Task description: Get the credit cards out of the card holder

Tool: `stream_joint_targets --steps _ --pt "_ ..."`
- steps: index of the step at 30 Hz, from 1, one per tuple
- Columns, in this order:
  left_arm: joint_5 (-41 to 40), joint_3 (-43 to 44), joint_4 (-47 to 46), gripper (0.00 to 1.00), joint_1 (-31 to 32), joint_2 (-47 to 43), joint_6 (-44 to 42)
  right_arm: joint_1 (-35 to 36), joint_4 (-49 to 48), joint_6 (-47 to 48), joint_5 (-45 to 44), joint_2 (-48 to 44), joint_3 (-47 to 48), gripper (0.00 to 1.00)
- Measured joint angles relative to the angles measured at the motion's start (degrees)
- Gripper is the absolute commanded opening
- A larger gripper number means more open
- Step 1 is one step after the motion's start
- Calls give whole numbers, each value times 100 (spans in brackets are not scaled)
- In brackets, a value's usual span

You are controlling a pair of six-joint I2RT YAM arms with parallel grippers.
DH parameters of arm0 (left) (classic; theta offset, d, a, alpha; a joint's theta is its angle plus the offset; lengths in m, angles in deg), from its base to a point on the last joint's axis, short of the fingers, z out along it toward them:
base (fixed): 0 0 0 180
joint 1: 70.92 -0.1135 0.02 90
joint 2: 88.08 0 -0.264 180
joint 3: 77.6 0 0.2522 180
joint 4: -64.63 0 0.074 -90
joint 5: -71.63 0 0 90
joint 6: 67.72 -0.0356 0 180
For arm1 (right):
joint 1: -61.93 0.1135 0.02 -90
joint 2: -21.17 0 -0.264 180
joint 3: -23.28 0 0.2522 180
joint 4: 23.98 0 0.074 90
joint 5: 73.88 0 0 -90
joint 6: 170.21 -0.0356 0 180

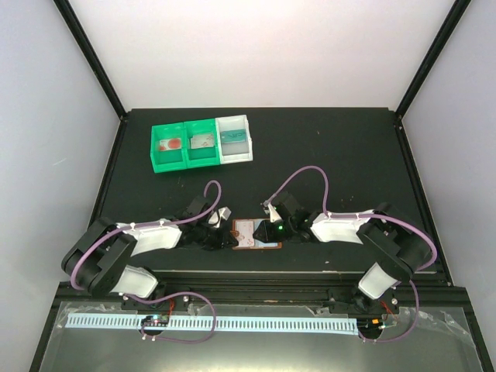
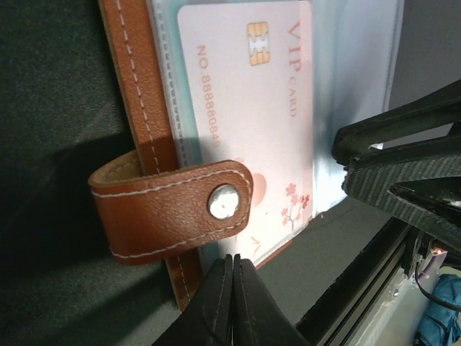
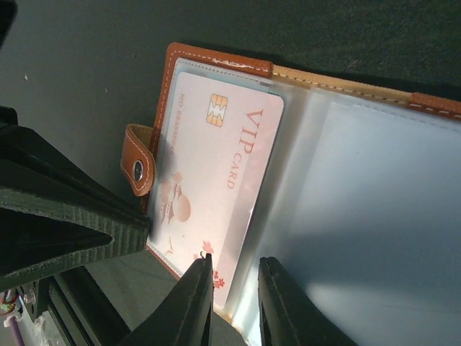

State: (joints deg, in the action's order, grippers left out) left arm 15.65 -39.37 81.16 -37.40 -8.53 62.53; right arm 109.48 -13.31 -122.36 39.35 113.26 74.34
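The brown card holder [image 1: 256, 233] lies open on the black table between my two grippers. In its left clear pocket sits a pale pink credit card [image 2: 248, 108] printed "VIP CARD"; the same card [image 3: 216, 166] shows in the right wrist view. The holder's snap tab [image 2: 169, 209] curls out at its left edge. My left gripper [image 2: 233, 261] is shut, its tips against the holder's edge just below the tab, with nothing seen between them. My right gripper [image 3: 234, 268] stands slightly open over the card's lower corner and the clear pocket [image 3: 374, 209] beside it.
Two green bins [image 1: 184, 145] and a white bin [image 1: 235, 138] stand at the back of the table with small items inside. The table's front rail [image 1: 256, 275] runs close below the holder. The two grippers stand about a card's width apart at the holder.
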Motion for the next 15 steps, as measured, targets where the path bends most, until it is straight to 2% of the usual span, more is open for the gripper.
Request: stream_joint_targets --steps 15 --pt "66 -74 -411 2 111 223 201 0 -109 -26 28 109 9 17"
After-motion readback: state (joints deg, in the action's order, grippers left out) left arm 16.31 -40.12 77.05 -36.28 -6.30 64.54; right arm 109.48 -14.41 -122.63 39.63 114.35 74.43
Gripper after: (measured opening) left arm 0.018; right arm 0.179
